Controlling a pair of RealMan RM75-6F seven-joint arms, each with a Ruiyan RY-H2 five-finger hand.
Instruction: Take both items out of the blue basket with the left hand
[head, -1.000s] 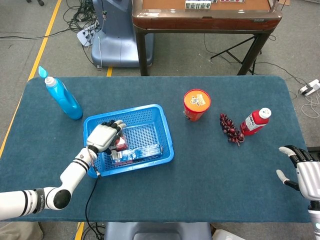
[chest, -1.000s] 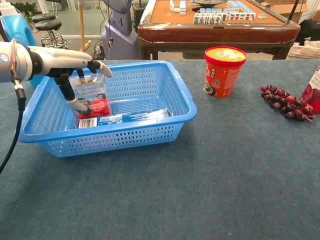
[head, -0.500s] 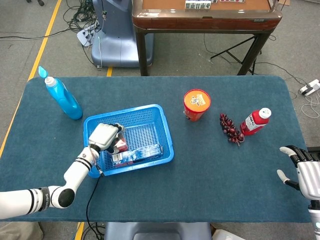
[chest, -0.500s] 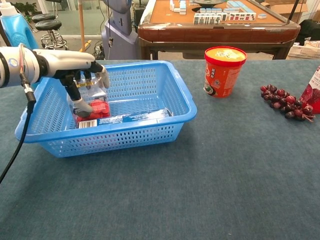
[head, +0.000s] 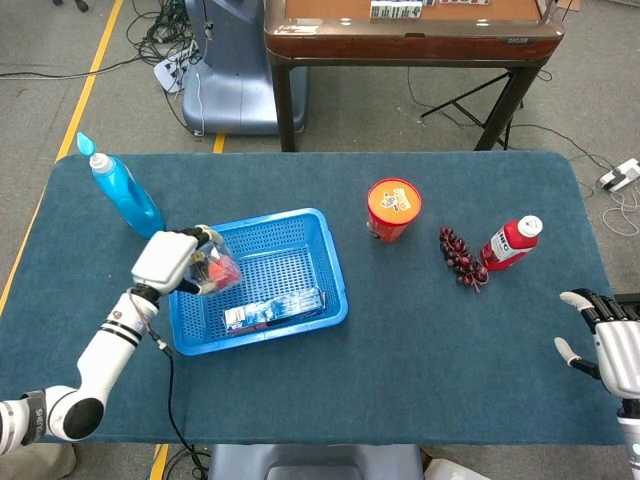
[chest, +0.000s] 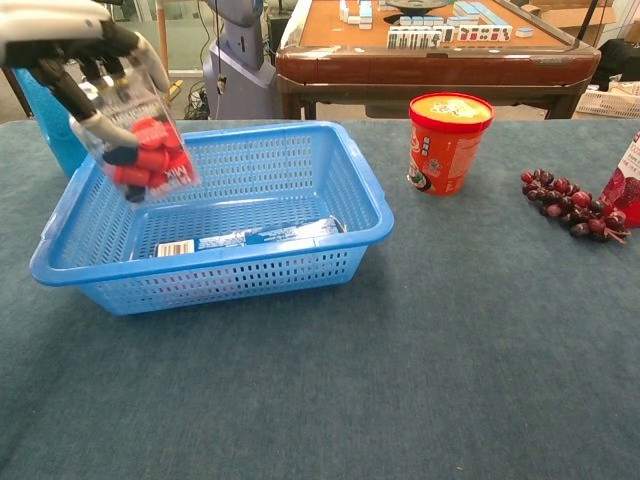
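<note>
My left hand holds a clear packet of red sweets in the air over the left rim of the blue basket. A flat blue box lies along the basket's near wall. At the table's right edge my right hand hangs with its fingers spread and nothing in it; the chest view does not show it.
A blue detergent bottle stands just left of the basket, behind my left hand. An orange cup, a bunch of dark grapes and a red bottle sit to the right.
My left hand closed on the red packet inside the basket, then lifted it up and to the left, above the rim. The right hand has not moved.
</note>
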